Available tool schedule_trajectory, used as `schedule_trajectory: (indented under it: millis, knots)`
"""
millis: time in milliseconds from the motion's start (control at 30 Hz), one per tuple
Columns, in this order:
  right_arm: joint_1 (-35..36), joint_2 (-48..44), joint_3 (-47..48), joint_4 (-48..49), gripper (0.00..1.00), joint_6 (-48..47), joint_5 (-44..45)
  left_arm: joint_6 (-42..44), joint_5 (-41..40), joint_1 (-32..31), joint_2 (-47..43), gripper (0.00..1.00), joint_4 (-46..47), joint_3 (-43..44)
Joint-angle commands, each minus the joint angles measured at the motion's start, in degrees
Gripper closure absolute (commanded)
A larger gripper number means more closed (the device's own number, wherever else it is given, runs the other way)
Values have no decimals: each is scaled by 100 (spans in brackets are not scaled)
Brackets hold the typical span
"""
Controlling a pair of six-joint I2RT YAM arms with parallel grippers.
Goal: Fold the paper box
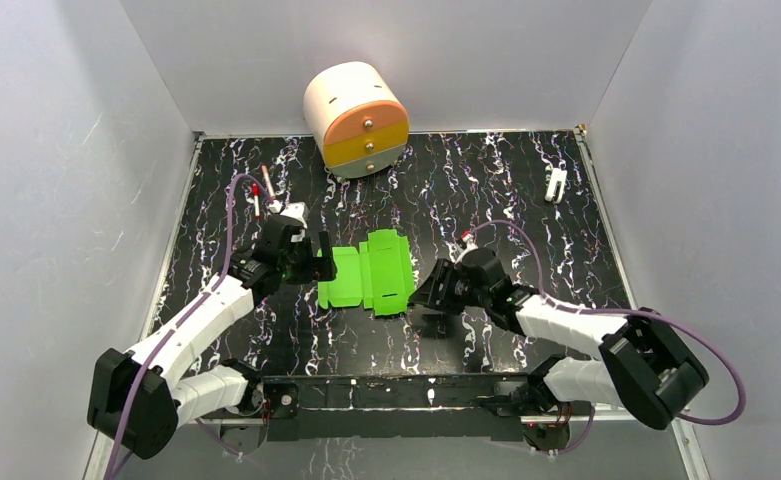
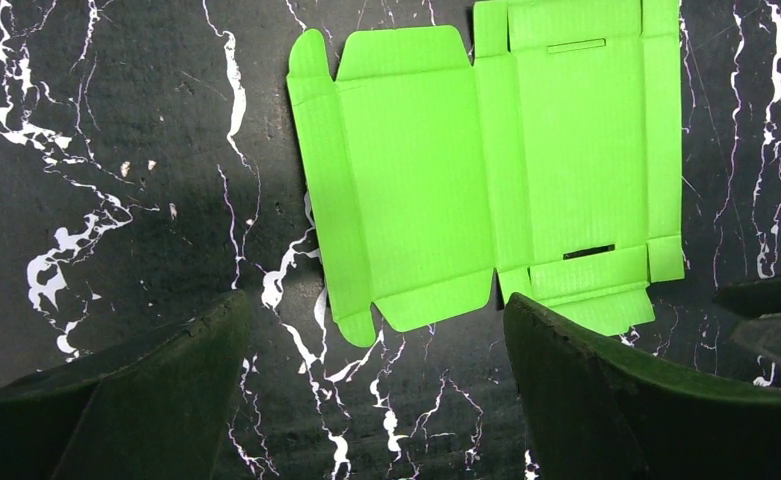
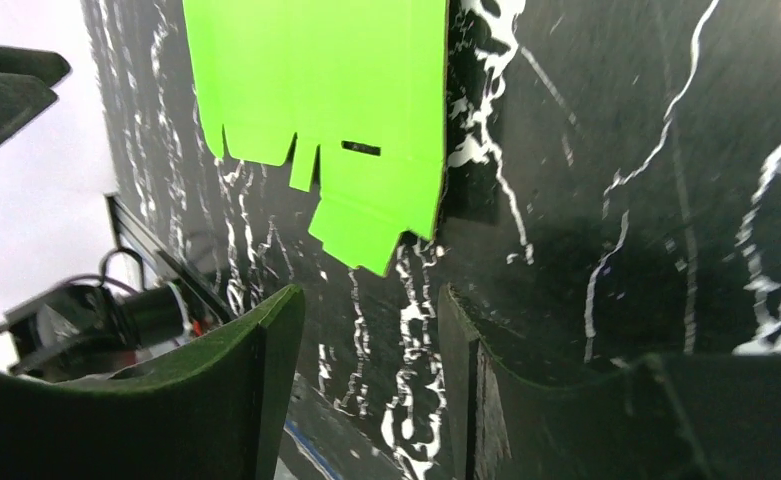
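Green paper box [image 2: 486, 170] lies flat and unfolded on the marbled table [image 2: 116, 250]

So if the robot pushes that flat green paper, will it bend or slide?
Probably both. The paper box is thin card lying flat, so it likely slides easily on the table. Its creased flaps would probably flop at the folds when lifted.

A cream round drawer unit [image 1: 356, 118] sits at the back of the black marbled table [image 1: 486, 200], red-tipped pens [image 1: 257, 197] left, white clip [image 1: 556, 184] right.
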Motion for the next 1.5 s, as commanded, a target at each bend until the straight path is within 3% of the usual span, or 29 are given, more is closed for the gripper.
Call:
schedule_trajectory:
  millis: [0, 267, 567, 667, 800, 933, 1167, 1300, 1467]
  knots:
    - [585, -350, -417, 1130, 39, 1557, 1419, -57, 206, 69, 30, 6, 42, 199]
    - [1411, 186, -634, 1653, 39, 2613, 2724, -9, 211, 136, -78, 6, 47, 173]
    - [1661, 1264, -444, 2324, 46, 3044, 2800, 29, 212, 156, -214, 6, 30, 151]
    - [1659, 1345, -539, 2479, 55, 3094, 2883, 31, 210, 155, -244, 6, 33, 156]
    - [1645, 1057, -520, 2061, 80, 2867, 2968, 48, 204, 155, -262, 6, 30, 168]
    - [1209, 636, -419, 1436, 99, 2050, 2496, 120, 237, 155, -237, 6, 34, 218]
    - [-485, 300, 118, 202, 100, -61, 141, 330, 386, 165, -124, 6, 80, 404]
    - [-1268, 922, 1060, -992, 100, -1820, -1588, 580, 657, 162, 84, 6, 69, 612]
    - [-1576, 1571, 1925, -2267, 100, -3444, -2417, 863, 757, 164, 274, 6, -3, 913]
